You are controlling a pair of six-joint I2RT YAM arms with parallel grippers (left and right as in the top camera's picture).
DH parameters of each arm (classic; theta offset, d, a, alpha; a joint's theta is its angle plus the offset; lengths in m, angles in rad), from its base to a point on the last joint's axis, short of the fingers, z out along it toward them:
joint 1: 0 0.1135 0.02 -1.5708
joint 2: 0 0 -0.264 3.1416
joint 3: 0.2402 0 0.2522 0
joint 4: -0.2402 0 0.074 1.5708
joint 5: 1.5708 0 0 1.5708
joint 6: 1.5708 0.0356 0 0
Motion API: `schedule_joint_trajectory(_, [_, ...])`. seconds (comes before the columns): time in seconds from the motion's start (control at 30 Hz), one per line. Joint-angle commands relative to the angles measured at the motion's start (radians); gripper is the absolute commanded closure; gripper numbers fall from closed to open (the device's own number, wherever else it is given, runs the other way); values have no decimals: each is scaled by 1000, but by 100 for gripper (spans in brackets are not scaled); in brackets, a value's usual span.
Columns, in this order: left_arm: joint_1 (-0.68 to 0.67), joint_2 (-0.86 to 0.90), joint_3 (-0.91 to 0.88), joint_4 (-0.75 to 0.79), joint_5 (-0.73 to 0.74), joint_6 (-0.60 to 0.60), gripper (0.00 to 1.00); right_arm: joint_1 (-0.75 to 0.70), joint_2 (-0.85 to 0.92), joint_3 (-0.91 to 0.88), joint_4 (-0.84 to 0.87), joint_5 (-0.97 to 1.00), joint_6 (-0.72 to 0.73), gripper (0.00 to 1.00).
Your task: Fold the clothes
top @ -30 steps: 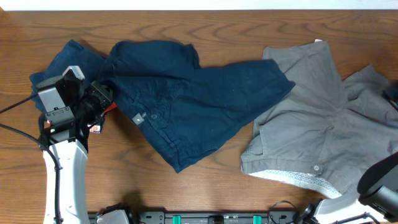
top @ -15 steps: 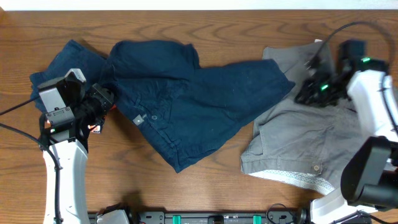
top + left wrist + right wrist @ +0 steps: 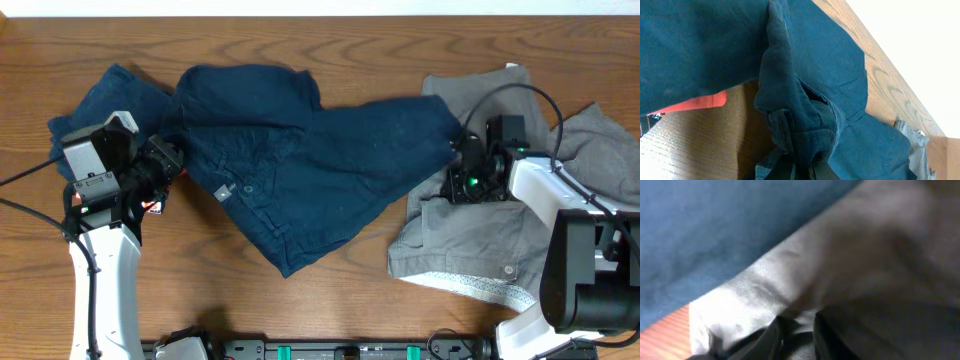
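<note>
The dark navy clothes (image 3: 300,160) lie spread across the table's left and middle, with a pale button (image 3: 247,187) showing. My left gripper (image 3: 168,160) is shut on a bunched fold at their left side; in the left wrist view the navy cloth (image 3: 815,65) is pinched at the gripper (image 3: 807,172). The grey clothes (image 3: 520,230) lie at the right, whitish waistband lining toward the front. My right gripper (image 3: 460,172) sits at their left edge, beside the navy hem. In the right wrist view its jaws (image 3: 807,340) stand close together around a fold of grey cloth (image 3: 840,265), next to navy cloth (image 3: 715,230).
A small red label (image 3: 695,102) pokes out under the navy cloth by my left gripper. Bare wooden table (image 3: 330,300) runs along the front. The table's far edge meets a white surface (image 3: 320,6). The right arm's cable (image 3: 535,95) loops over the grey cloth.
My right arm has swung in from the far right across the grey clothes to their left edge, and its jaws have narrowed. The left arm and navy clothes have not moved.
</note>
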Motion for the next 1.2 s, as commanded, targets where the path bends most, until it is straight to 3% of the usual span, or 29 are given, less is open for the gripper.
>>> schedule_joint_trajectory(0.0, [5,-1,21,-15,-5,21,94,-30,-2,-37,10,311,144,71])
schedule_joint_trajectory(0.03, [5,-1,21,-18,-5,21,94,-45,-2,-44,3,392,181,68])
schedule_joint_trajectory(0.1, [5,-1,21,-18,-5,21,94,-86,-2,-48,-39,572,278,73])
schedule_joint_trajectory(0.2, [5,-1,21,-18,-5,21,94,-183,-2,-48,-103,758,415,72])
schedule_joint_trajectory(0.27, [5,-1,21,-18,-5,21,94,-261,-2,-48,-134,785,489,64])
schedule_joint_trajectory(0.4, [5,-1,21,-18,-5,21,94,-442,-2,-41,-184,764,586,59])
schedule_joint_trajectory(0.47, [5,-1,21,-18,-5,21,94,-516,-3,-18,-194,660,591,53])
schedule_joint_trajectory(0.57, [5,-1,21,-18,-5,21,94,-554,-12,44,-180,393,436,41])
schedule_joint_trajectory(0.8, [-11,1,21,-18,-5,21,94,-424,-111,197,-165,-23,188,30])
schedule_joint_trajectory(0.93, [-36,3,21,-18,-9,53,94,-290,-137,216,-167,-53,126,24])
schedule_joint_trajectory(1.17, [-56,20,21,-36,-16,66,94,-121,-35,182,-161,-19,167,23])
